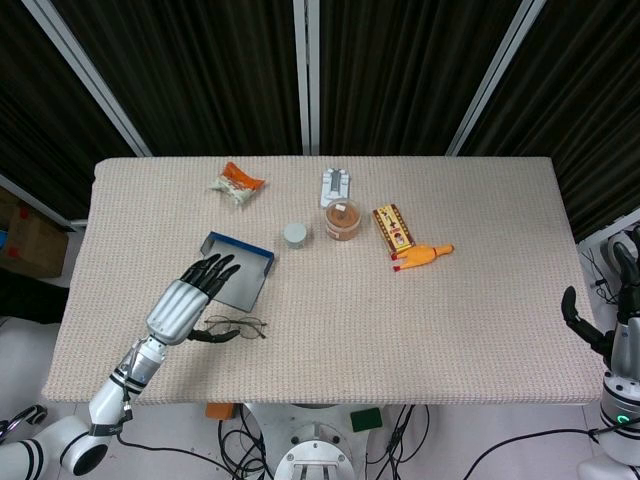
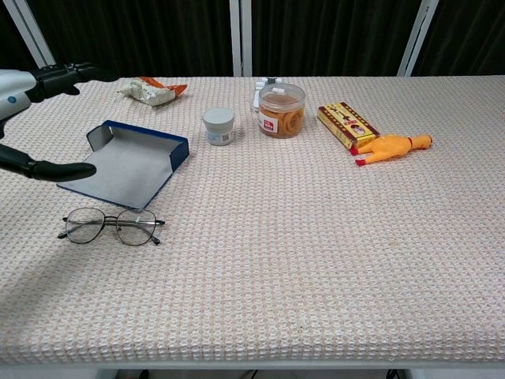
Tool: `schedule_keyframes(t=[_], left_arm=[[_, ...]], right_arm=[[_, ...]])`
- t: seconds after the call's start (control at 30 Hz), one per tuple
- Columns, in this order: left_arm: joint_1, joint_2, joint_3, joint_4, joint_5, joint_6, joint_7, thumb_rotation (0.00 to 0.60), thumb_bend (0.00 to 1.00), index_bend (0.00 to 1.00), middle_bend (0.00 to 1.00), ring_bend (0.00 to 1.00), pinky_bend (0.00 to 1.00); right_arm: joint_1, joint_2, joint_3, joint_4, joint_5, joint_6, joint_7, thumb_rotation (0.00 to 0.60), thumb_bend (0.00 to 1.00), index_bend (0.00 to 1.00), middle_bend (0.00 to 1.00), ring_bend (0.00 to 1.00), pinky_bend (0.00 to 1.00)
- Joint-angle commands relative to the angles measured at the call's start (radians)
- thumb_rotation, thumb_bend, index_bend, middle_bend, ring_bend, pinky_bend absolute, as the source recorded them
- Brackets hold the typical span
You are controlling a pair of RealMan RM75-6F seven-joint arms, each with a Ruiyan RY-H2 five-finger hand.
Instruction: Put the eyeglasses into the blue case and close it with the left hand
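Thin wire eyeglasses (image 1: 236, 326) (image 2: 110, 226) lie folded on the cloth, just in front of the blue case (image 1: 247, 284) (image 2: 126, 164). The case lies open with its grey lining up. My left hand (image 1: 190, 296) (image 2: 28, 88) hovers over the case's left end with fingers spread and holds nothing. Its thumb (image 2: 43, 168) reaches toward the glasses' left side but does not touch them. My right hand (image 1: 615, 305) hangs off the table's right edge, fingers apart and empty; the chest view does not show it.
Right of the case stand a small grey-lidded jar (image 1: 295, 234) and a clear tub of snacks (image 1: 342, 219). A snack packet (image 1: 238, 184) and a small white item (image 1: 336, 184) lie further back, a yellow-red box and a rubber chicken to the right of the tub.
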Motion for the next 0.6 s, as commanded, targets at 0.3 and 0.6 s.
schedule_keyframes(t=[0.3,0.6], left_arm=[[-0.001,0.011,0.034,-0.018,-0.009,0.008,0.028,0.333,0.12,0.01,0.0,0.0,0.15],[-0.01,-0.01,0.081,-0.025,-0.052,-0.07,0.051,0.546,0.23,0.27,0.03,0.0,0.16]], right_arm=[[0.001,-0.004,-0.014,0.022,0.006,0.0,0.014,0.6,0.48,0.0,0.0,0.0,0.0],[-0.001,-0.011,-0.04,0.048,0.023,-0.032,0.017,0.6,0.48,0.0,0.0,0.0,0.0]])
